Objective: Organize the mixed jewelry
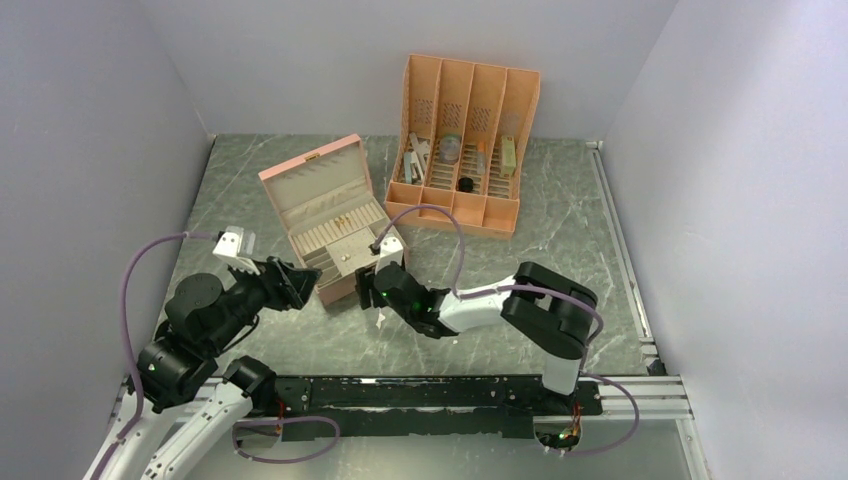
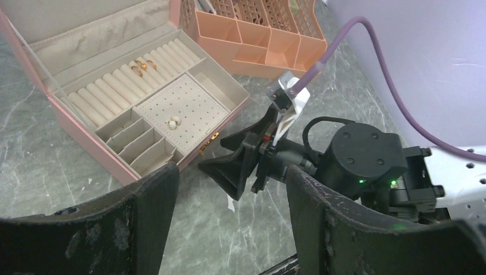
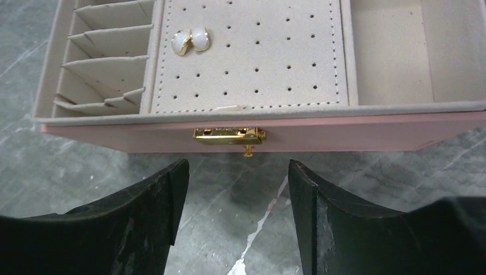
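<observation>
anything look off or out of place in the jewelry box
Little stands out. The two white-and-gold earrings lie loose on the perforated pad of the jewelry box, not visibly pinned through its holes. The nearest divider in the small side slots looks bent. The gold rings sit neatly in the ring rolls.

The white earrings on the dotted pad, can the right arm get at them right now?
Likely yes: the right claw is open just outside the pink box, and nothing covers the earrings.
</observation>
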